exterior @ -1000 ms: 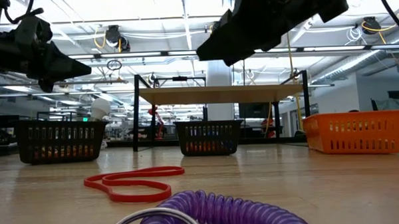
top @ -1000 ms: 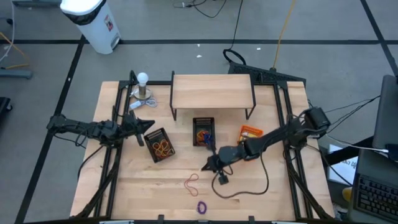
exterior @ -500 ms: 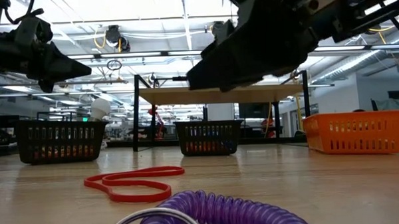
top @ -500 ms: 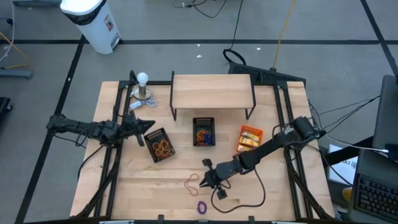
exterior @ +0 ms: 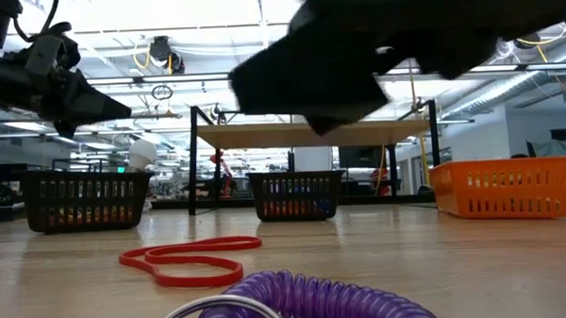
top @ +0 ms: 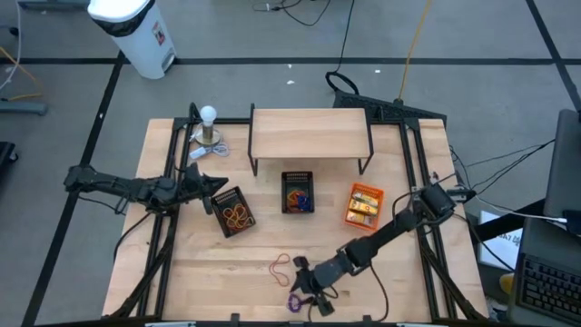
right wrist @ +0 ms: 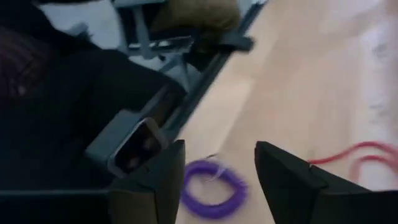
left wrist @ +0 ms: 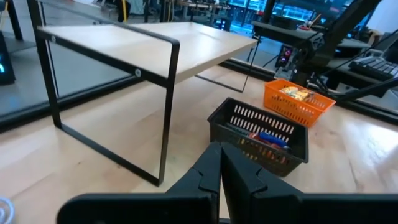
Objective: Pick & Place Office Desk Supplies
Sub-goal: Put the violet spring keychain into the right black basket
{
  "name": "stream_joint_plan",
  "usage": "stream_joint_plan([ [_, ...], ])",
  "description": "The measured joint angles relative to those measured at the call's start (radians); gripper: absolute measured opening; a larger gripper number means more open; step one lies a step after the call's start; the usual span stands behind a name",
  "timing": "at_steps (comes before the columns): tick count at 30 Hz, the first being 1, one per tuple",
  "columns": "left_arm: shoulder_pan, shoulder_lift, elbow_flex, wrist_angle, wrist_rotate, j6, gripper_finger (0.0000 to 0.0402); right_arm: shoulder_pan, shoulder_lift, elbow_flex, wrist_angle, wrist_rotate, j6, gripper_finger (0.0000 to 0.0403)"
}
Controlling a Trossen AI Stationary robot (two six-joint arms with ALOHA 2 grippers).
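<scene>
No writing or brand can be read on anything here. The right end effector (top: 304,289) hangs over the desk's (top: 200,268) near edge, fingers apart and empty, just above the purple coil ring (top: 294,302), with the red rubber band (top: 279,267) close beside it. The left end effector (top: 216,184) waits, fingers together, by the left black mesh bin (top: 233,212).

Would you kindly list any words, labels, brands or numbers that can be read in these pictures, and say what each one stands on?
No text can be read in any view.
White bin on the floor beyond the table: a red-and-dark sticker, too small to read.
Packets in the orange bin: print too small to read.
Exit-style green sign in the room behind: blurred, unreadable.
</scene>
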State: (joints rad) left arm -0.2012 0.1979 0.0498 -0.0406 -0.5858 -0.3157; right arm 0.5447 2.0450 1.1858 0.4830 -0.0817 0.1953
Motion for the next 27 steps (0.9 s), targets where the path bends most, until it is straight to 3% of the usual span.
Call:
stream_joint_plan([
  [5, 0.000, 0.028, 0.000, 0.000, 0.001, -0.074, 0.0010, 0.040, 0.048, 0.006, 0.075, -0.052, -0.070, 0.0145],
  [12, 0.000, 0.044, 0.000, 0.000, 0.009, -0.137, 0.0010, 0.025, 0.132, 0.055, 0.090, -0.052, -0.045, 0.0011],
  [15, 0.000, 0.044, 0.000, 0.000, 0.009, -0.135, 0.0010, 0.018, 0.178, 0.111, 0.079, -0.051, -0.028, 0.0015],
  [22, 0.000, 0.044, 0.000, 0.000, 0.010, -0.096, 0.0010, -0.015, 0.228, 0.191, -0.146, -0.080, 0.012, 0.0003],
  [27, 0.000, 0.044, 0.000, 0.000, 0.010, -0.075, 0.0010, -0.033, 0.168, 0.183, -0.382, 0.076, -0.034, 0.0001],
])
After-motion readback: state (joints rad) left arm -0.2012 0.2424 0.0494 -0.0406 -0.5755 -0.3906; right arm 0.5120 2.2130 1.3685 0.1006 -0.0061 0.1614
